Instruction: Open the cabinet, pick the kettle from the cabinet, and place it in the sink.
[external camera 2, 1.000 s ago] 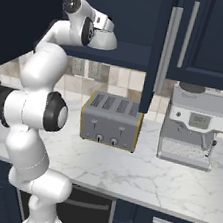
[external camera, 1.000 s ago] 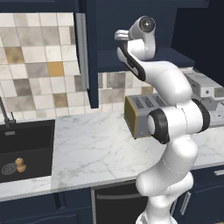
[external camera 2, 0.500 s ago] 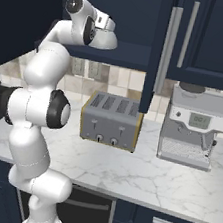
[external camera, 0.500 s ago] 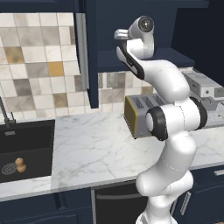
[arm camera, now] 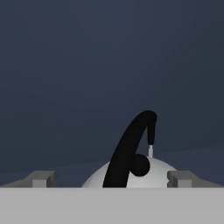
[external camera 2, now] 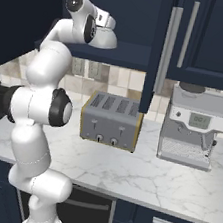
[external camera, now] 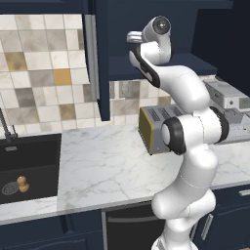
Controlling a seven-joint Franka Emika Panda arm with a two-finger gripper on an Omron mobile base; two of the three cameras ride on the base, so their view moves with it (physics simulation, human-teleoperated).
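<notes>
Kettle [arm camera: 131,175] sitting inside the open cabinet [external camera 2: 163,50], w/ its black arched handle [arm camera: 129,146] rising between the gripper [arm camera: 112,178] fingertips. Gripper is reaching into the cabinet at shelf level, jaws spread wide, gripping nothing. Toaster [external camera 2: 111,121] standing on counter [external camera 2: 139,173] below.

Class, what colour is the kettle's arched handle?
Black, over a silver-white body; the kettle shows best in the hand view.

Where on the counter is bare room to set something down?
Free: the marble stretch between the sink and the toaster, and the front strip before the toaster and coffee machine. Crowded: the back right, where those two stand close together.
</notes>
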